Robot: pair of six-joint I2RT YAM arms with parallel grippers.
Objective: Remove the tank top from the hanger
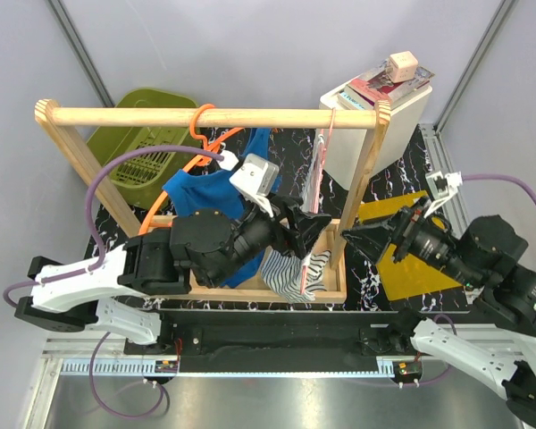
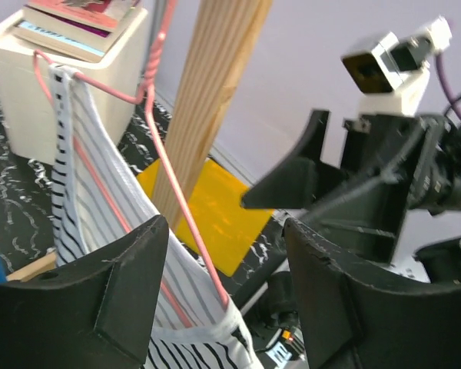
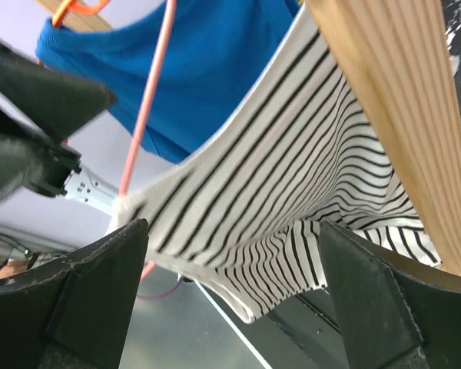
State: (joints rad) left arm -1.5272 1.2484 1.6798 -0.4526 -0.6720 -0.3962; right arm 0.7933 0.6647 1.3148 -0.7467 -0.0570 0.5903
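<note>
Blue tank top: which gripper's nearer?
Left. The left gripper hangs just right of the tank top, by the striped garment; the right gripper sits farther right, past the wooden post.

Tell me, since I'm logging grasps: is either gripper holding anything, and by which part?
Nothing is held. The left gripper and the right gripper both stand open; the striped garment shows past their fingers, not pinched.
</note>
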